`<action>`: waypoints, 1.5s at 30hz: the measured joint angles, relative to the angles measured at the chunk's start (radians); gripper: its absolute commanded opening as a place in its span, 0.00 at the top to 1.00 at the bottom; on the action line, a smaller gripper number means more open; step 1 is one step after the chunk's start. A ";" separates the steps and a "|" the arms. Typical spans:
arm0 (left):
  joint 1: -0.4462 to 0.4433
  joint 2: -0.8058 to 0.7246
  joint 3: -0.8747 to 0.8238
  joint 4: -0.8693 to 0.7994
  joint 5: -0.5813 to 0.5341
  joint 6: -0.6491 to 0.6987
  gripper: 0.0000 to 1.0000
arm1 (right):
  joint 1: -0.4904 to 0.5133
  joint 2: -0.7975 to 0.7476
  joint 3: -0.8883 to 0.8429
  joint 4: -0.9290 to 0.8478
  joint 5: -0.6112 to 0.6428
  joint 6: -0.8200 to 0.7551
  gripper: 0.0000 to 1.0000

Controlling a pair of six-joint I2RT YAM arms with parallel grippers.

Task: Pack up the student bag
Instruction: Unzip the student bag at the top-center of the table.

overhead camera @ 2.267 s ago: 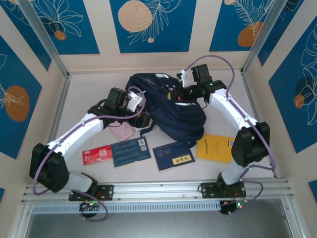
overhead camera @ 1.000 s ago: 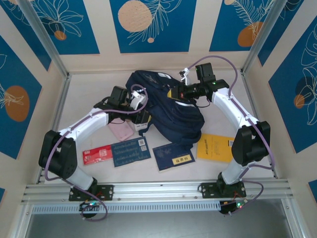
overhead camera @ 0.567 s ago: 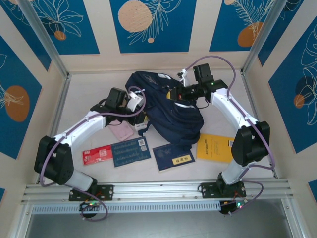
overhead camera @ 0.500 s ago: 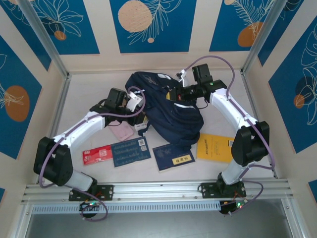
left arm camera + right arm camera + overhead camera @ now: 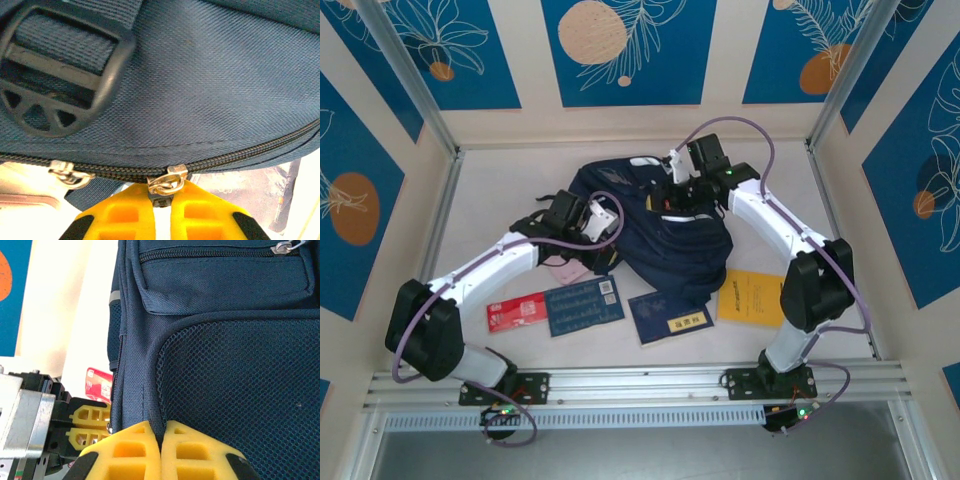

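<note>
Placement of the student bag (image 5: 665, 225) is on the bench (image 5: 500, 190), in the middle toward the far side, between the two arms. At the bag's left near edge, the jaws of the left gripper (image 5: 162, 194) are pressed together on a metal zip pull (image 5: 167, 181) of a zip that is seen closed. A second zip pull (image 5: 67, 175) is seen near it on the same zip line, and a black strap buckle (image 5: 55, 95) lies against the navy fabric. Near the middle of the bag, toward its far side, the jaws of the right gripper (image 5: 160, 432) are closed on a fold of the bag's fabric at the edge of a mesh pocket (image 5: 235, 390). Along the near side of the bag, flat items are laid in a row on the bench: a red card (image 5: 516, 311) at the left, a blue booklet (image 5: 583, 304) just beside it, a navy booklet (image 5: 669, 315) in the middle and a yellow booklet (image 5: 753, 297) at the right. A pink item (image 5: 565, 272) is partly hidden under the left arm.
</note>
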 measured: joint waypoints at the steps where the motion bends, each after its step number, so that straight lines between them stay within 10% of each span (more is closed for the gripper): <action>1: -0.008 0.000 0.000 -0.005 -0.002 -0.001 0.89 | 0.006 0.001 0.000 0.002 0.008 0.005 1.00; 28: -0.335 0.159 0.066 0.028 0.030 -0.183 0.79 | 0.115 0.067 -0.024 0.119 0.187 0.193 1.00; 33: -0.347 0.158 0.060 0.061 0.034 -0.217 0.49 | 0.115 0.067 -0.042 0.148 0.183 0.205 1.00; 39: -0.327 0.020 0.036 0.009 0.012 -0.237 0.38 | 0.115 0.054 -0.065 0.161 0.170 0.176 0.38; 45: -0.231 -0.082 0.122 -0.096 -0.008 -0.282 0.39 | 0.109 -0.014 -0.082 0.156 0.167 0.138 0.31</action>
